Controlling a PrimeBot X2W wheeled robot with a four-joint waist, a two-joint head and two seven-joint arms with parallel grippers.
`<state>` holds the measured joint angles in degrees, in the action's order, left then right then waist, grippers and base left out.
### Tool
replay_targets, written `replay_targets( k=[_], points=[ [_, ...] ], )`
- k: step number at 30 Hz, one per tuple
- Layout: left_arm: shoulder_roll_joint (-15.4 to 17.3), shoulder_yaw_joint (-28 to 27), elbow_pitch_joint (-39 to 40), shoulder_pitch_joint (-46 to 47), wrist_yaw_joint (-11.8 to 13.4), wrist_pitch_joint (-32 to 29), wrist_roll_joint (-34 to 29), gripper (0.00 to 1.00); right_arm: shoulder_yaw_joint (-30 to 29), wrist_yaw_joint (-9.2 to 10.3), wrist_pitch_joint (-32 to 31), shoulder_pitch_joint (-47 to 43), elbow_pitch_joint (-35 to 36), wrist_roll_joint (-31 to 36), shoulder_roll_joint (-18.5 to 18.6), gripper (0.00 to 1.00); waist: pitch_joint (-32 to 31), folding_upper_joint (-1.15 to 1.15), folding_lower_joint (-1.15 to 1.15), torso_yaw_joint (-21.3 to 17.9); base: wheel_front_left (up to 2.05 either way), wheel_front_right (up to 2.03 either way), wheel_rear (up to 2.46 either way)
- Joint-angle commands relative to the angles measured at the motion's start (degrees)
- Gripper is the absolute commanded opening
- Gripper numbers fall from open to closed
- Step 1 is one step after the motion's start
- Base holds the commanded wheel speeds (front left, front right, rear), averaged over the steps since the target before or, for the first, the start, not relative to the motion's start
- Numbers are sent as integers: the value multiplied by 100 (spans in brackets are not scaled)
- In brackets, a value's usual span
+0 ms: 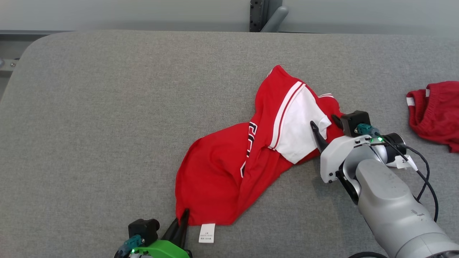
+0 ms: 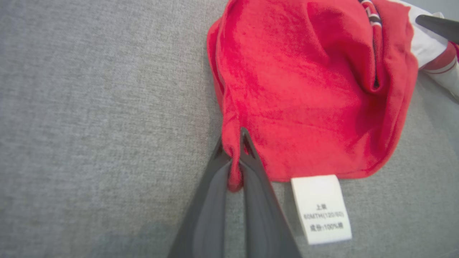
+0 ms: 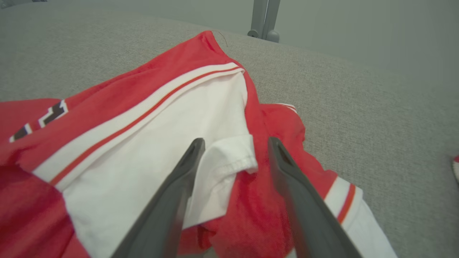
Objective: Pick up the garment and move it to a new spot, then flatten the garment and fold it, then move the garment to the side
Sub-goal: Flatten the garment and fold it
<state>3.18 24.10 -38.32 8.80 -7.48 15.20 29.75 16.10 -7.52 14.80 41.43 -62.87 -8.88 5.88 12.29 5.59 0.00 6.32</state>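
— On that surface, where's the garment?
— Right of centre, reaching the near edge. Right gripper gapes over the white sleeve; left gripper pinches the red hem.
— Next?
— Probably close right on cloth, then lift evenly.

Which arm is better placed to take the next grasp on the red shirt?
Right. The right gripper is open, astride the white sleeve hem. The left gripper is shut on the bottom edge of the red shirt, near the care label.
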Motion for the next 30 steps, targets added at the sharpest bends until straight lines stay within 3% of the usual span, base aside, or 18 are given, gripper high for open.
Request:
replay_targets(
  k=[1, 3, 9, 12, 13, 14, 16, 18, 20, 30],
  points=[
    [28, 37, -24, 40, -4, -13, 56, 0, 28, 7, 37, 42, 30, -20, -7, 79, 8, 0, 0, 6, 0, 0, 0],
    [34, 65, -37, 67, -4, -13, 72, 0, 46, 6, 37, 45, 30, -47, -10, 48, 19, 0, 0, 15, 0, 0, 0],
    [58, 88, -50, 48, -4, -13, 125, 0, 105, 6, 38, 57, 64, -85, -10, 31, 2, 0, 0, -4, 0, 0, 0],
    [67, 101, -45, 40, -4, -13, 122, 0, 122, 7, 38, 61, 77, -96, -9, 31, -6, 0, 0, -16, 0, 0, 0],
    [73, 104, -42, 37, -4, -13, 125, 0, 129, 7, 38, 59, 85, -97, -7, 42, -12, 0, 0, -24, 0, 0, 0],
    [75, 109, -36, 32, -4, -13, 129, 0, 137, 7, 38, 52, 91, -101, -8, 45, -20, 0, 0, -32, 0, 0, 0],
    [89, 124, -17, 19, -4, -13, 162, 0, 172, 7, 38, 21, 116, -110, 3, 40, -28, 0, 0, -58, 0, 0, 0],
    [91, 145, -12, 22, -4, -13, 177, 0, 196, 7, 39, 7, 122, -114, 13, 25, -28, 0, 0, -75, 0, 0, 0],
    [101, 175, -13, 26, -4, -13, 209, 0, 215, 6, 39, -3, 118, -139, 12, 0, -29, 0, 0, -89, 0, 0, 0],
    [187, 313, 1, 69, -4, -13, 434, 0, 357, 7, 39, 80, 113, -353, 91, 0, -44, 0, 0, -137, 0, 0, 0]
  ],
)
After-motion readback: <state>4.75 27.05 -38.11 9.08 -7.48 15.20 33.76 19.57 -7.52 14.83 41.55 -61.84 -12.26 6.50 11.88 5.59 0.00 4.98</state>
